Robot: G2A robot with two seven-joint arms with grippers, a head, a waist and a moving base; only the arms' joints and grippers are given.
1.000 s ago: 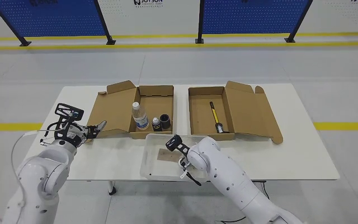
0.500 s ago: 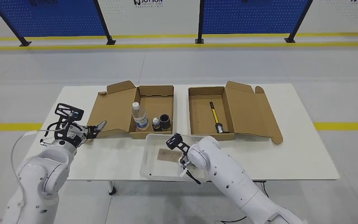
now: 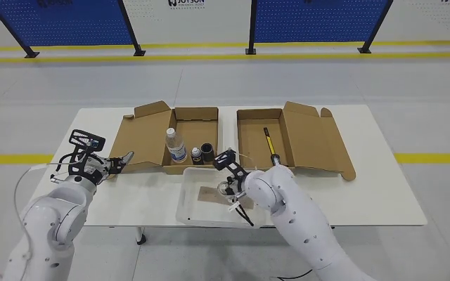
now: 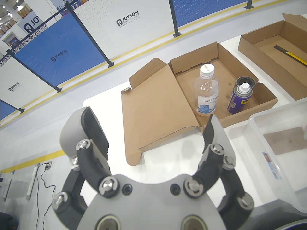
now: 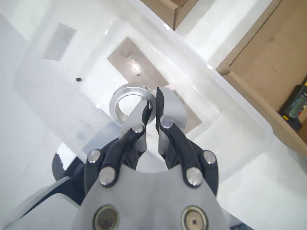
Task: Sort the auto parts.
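Right gripper (image 5: 151,107): clenched on the wall of a metal ring (image 5: 130,88), one finger inside the ring and one outside, over the interior of the clear bin (image 5: 182,56) (contact with the bin floor cannot be determined).

Left gripper (image 4: 150,120): released and empty, above the counter (image 4: 172,159), just beside the open flap of the left cardboard box (image 4: 191,60).

That box contains a bottle (image 4: 206,92), a spray can (image 4: 239,98) and a black cylinder (image 4: 245,81).

The right cardboard box (image 3: 253,151) holds a yellow-handled tool (image 3: 269,145).
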